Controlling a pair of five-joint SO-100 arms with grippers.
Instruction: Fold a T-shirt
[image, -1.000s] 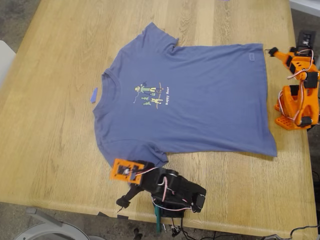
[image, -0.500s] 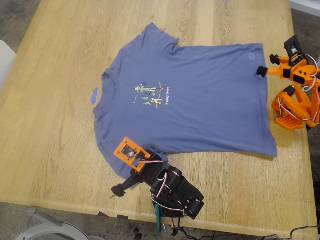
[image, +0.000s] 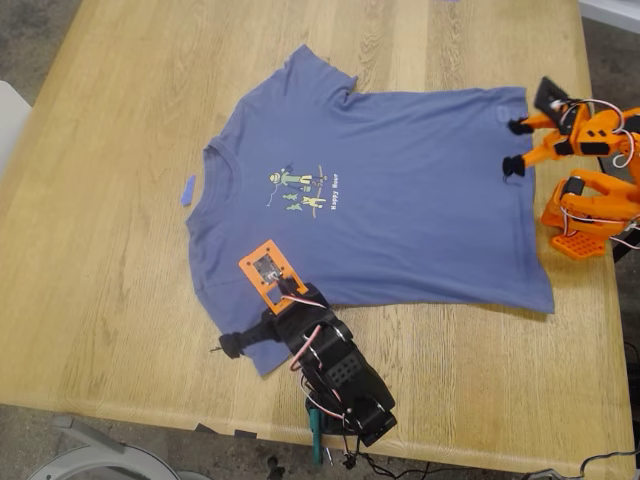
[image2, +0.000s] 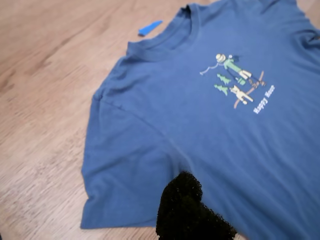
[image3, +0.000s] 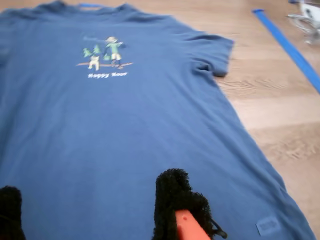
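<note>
Beneath my first gripper (image: 232, 343), T-shirt (image: 400, 200) sleeve, second gripper (image: 516, 146) spread above hem

First wrist view: only one black fingertip (image2: 187, 210) of my first gripper (image: 232, 345) shows, cut by the frame edge, so jaw gap unreadable there; the exterior view is too small to settle it. That fingertip hides the T-shirt (image: 380, 200) cloth under it. Sleeve and hem beyond the print run out of frame. Second wrist view: my second gripper (image3: 90, 210) has both padded tips cropped, one barely a sliver at the corner. Hem just past the tips is cut off. Small patch (image3: 268, 226) beside the tip is blurred, unreadable. Chest print (image: 303, 188) figures are too small to identify in the exterior view. Blue strip (image3: 290, 47) far from tips is clipped.
</note>
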